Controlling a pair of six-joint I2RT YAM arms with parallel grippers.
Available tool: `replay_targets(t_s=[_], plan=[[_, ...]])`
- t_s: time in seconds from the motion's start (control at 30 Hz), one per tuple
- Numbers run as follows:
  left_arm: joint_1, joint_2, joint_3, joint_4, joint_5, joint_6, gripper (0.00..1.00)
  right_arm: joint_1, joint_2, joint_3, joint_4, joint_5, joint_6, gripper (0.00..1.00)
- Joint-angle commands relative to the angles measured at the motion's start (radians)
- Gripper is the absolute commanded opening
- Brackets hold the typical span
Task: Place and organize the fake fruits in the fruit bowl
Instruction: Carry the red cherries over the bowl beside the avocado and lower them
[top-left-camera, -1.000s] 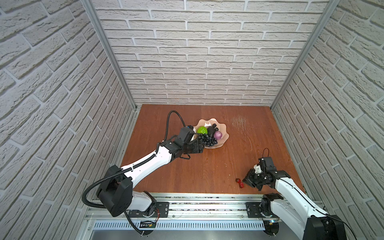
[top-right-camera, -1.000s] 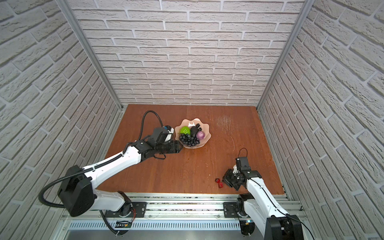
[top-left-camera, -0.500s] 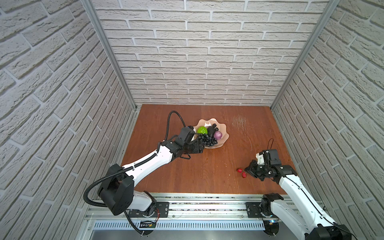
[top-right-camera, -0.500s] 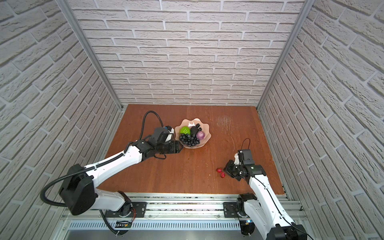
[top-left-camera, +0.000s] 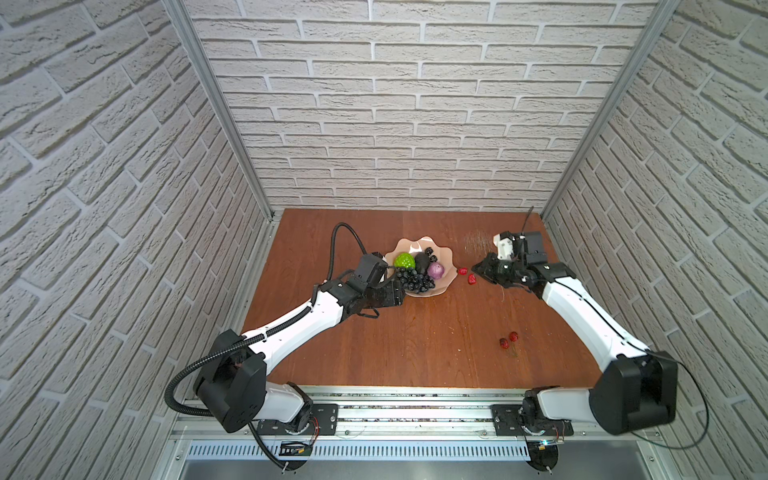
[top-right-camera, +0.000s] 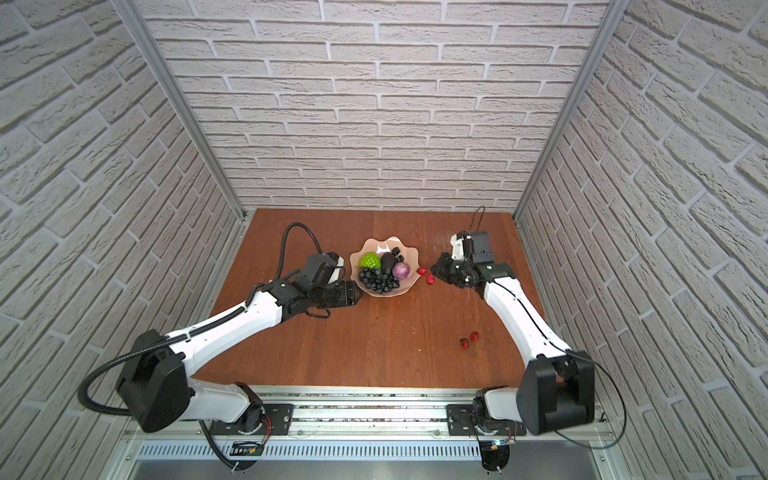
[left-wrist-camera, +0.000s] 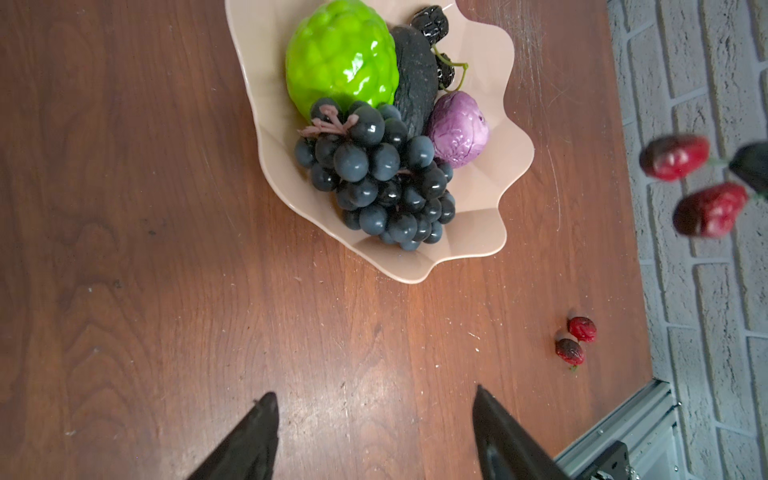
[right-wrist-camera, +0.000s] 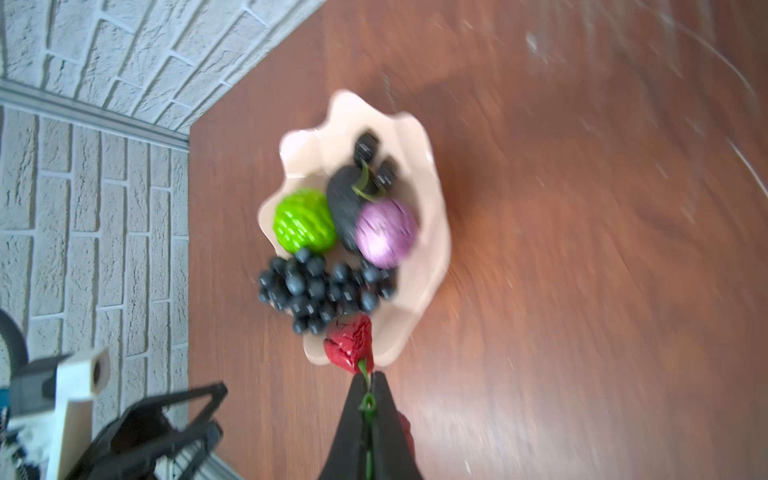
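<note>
The red cherry pair (top-left-camera: 466, 275) hung just beside the fruit bowl (top-left-camera: 409, 246), stems pinched in the closed right gripper (top-left-camera: 481, 267); the fruits pointed toward the bowl, long axis along the jaws. I judged it the carrying step; next, reach over the rim and release. The left gripper (left-wrist-camera: 374, 399) stood open and empty near the bowl.

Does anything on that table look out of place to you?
Yes: two red cherries lie loose on the table, well apart from the fruit bowl. A second cherry pair hangs by its stem from the right gripper beside the bowl.
</note>
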Motion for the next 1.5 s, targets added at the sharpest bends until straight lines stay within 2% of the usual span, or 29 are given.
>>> replay_targets(t_s=[0.0,0.2,0.33,0.9,1.27,1.37,1.47], plan=[[0.012,-0.031,-0.013,-0.018,-0.028,-0.022,0.73,0.054,0.100,0.096,0.128,0.053,-0.025,0.06],[0.018,-0.038,-0.006,-0.039,-0.046,-0.024,0.73,0.082,0.307,0.255,0.172,0.062,-0.013,0.06],[0.023,-0.045,-0.006,-0.045,-0.048,-0.018,0.73,0.084,0.375,0.302,0.173,0.069,-0.014,0.05],[0.049,-0.030,0.014,-0.061,-0.028,-0.001,0.73,0.083,0.495,0.268,0.177,0.119,-0.039,0.06],[0.052,-0.012,0.022,-0.052,-0.019,-0.005,0.73,0.084,0.511,0.266,0.149,0.149,-0.081,0.06],[0.052,-0.017,0.023,-0.056,-0.023,-0.004,0.73,0.084,0.514,0.267,0.147,0.145,-0.085,0.08],[0.052,-0.021,0.023,-0.056,-0.024,-0.002,0.73,0.084,0.511,0.270,0.143,0.144,-0.089,0.14]])
